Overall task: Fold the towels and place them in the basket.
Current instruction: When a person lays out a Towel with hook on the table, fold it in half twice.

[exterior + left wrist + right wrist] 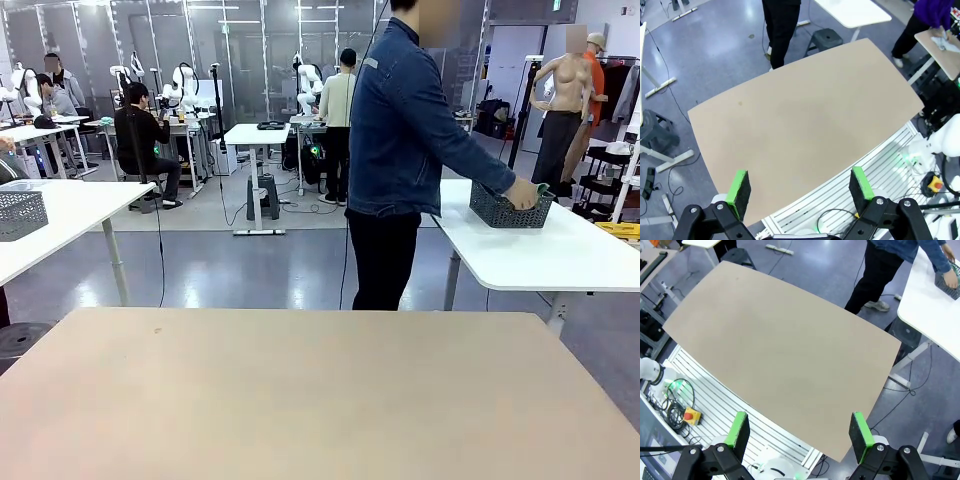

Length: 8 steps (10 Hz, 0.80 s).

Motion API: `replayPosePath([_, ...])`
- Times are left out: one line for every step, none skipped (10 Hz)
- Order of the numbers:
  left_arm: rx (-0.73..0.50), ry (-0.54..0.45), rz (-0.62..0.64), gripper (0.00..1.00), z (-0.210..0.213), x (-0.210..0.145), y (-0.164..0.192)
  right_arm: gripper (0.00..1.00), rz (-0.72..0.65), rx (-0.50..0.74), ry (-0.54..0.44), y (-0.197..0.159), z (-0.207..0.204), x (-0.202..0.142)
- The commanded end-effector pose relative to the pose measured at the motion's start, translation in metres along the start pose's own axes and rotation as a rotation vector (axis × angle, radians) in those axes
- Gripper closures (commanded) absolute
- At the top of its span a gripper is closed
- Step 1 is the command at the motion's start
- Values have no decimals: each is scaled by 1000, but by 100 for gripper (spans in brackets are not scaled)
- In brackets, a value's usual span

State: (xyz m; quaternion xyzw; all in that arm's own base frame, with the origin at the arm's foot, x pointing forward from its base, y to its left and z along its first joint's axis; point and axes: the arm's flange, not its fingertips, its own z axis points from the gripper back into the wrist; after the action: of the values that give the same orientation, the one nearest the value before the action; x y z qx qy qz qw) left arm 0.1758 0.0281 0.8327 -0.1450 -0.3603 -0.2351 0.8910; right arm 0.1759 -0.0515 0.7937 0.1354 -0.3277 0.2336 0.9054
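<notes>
L gripper (800,186) hangs high over tan table (805,115), fingers spread, empty. R gripper (799,429) same, spread wide. Far right, person's hand (522,194) grips dark basket (500,212) on white side table (560,250), well apart from both arms. Risk: if arms move while person brings basket over, a finger could strike the hand.

The right gripper (799,431) hangs high above the bare tan table (780,345), its green-padded fingers (738,429) spread wide with nothing between them. Past the table's far edge stands a person (880,270) in a denim jacket and black trousers, one hand (951,278) reaching to the dark mesh basket (946,291) on a neighbouring white table (935,325). A red emergency-stop button (690,415) lies beside the white slatted frame (725,405) below the tan table's near edge.
</notes>
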Motion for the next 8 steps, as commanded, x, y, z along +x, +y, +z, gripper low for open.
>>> replayPosePath([0,-1,-2,0,0,0,0,0,3,6,-1,0,0,-1])
replayPosePath([0,-1,-2,0,0,0,0,0,3,6,-1,0,0,-1])
replayPosePath([0,-1,-2,0,0,0,0,0,3,6,-1,0,0,-1])
replayPosePath([0,-1,-2,0,0,0,0,0,3,6,-1,0,0,-1])
replayPosePath([0,-1,-2,0,0,0,0,0,3,6,-1,0,0,-1])
replayPosePath([0,-1,-2,0,0,0,0,0,3,6,-1,0,0,-1])
replayPosePath([0,-1,-2,0,0,0,0,0,3,6,-1,0,0,-1])
replayPosePath([0,-1,-2,0,0,0,0,0,3,6,-1,0,0,-1])
